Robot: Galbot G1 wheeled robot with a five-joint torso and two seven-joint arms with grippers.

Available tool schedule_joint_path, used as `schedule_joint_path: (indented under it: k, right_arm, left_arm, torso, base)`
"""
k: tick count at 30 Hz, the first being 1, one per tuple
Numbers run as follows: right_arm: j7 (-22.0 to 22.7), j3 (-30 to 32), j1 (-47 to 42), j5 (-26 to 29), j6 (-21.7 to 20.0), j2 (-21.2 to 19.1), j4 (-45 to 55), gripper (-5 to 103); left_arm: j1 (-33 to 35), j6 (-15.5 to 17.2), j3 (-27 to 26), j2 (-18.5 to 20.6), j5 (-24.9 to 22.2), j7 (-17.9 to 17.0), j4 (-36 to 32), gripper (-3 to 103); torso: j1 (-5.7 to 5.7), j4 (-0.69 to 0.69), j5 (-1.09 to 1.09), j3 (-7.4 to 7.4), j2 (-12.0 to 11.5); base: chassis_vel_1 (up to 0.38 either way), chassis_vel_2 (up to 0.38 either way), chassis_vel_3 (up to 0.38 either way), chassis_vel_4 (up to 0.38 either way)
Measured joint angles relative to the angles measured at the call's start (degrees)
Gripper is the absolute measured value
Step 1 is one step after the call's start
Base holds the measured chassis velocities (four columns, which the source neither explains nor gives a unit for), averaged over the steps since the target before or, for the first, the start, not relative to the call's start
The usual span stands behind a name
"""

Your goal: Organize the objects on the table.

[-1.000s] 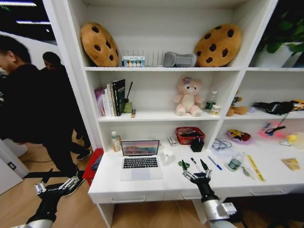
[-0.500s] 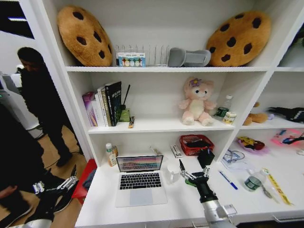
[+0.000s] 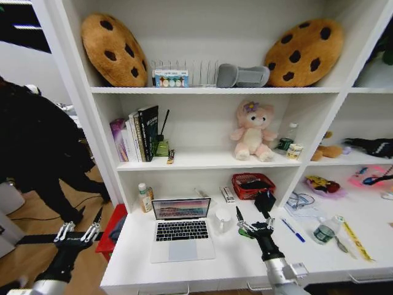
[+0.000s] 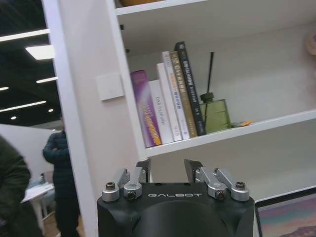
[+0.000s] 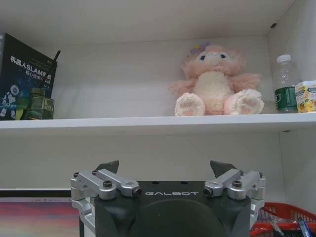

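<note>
Jaws spread wide, empty, on right gripper point(image 3: 254, 222), raised over table point(image 3: 233, 261) just right of laptop point(image 3: 181, 228). Left gripper point(image 3: 80, 228) likewise parted, off table's left end. Laptop open, screen facing robot. Blue pen point(image 3: 293, 230) diagonal, long axis running front-right. Green thing behind right fingers, perhaps toy car.

The right arm, black with a grey wrist joint, reaches up from the near edge to mid-scene, its black-and-silver right hand point(image 3: 255, 223) raised with both dark-tipped fingers point(image 5: 109, 167) spread wide apart, holding nothing. The left arm hangs at the near left, its matching left hand point(image 3: 77, 228) likewise parted and empty, fingers point(image 4: 193, 168) pointing forward.
</note>
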Motion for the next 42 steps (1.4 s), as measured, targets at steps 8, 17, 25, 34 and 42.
schedule_joint_path:
  k: [8,17,25,34,42]
  right_arm:
    - [-0.09,0.22,0.76,-0.17,0.21,-0.47,-2.06,100]
    - [-0.07,0.36,1.37,-0.67,0.36,-0.48,-4.31,100]
    - [-0.08,1.33,2.77,-1.59,0.73,-0.42,-7.92,100]
    - [-0.13,1.88,2.85,-2.09,1.05,-0.05,-9.64,100]
    - [-0.13,2.2,3.02,-2.32,1.13,-0.11,-10.6,100]
  left_arm:
    - [-0.99,0.63,-1.0,11.69,-3.43,2.31,1.89,18]
    - [-3.58,1.17,-0.82,25.71,-7.44,5.28,7.53,0]
    - [-6.54,0.56,-0.17,40.15,-11.62,10.79,15.81,0]
    - [-11.57,-0.3,2.84,48.49,-13.15,16.31,20.57,0]
    - [-17.35,-0.11,7.66,52.74,-13.99,18.59,23.09,0]
  torso:
    - [0.0,-0.01,-0.01,0.0,0.0]
    - [0.0,0.0,-0.01,0.0,-0.01]
    - [0.0,0.01,-0.01,0.0,-0.01]
    - [-0.01,-0.01,0.0,0.0,-0.01]
    - [-0.01,0.0,0.0,0.0,-0.01]
  base:
    - [0.0,0.0,0.0,0.0]
    - [0.0,0.0,0.0,0.0]
    - [0.0,0.0,0.0,0.0]
    - [0.0,0.0,0.0,0.0]
    - [0.0,0.0,0.0,0.0]
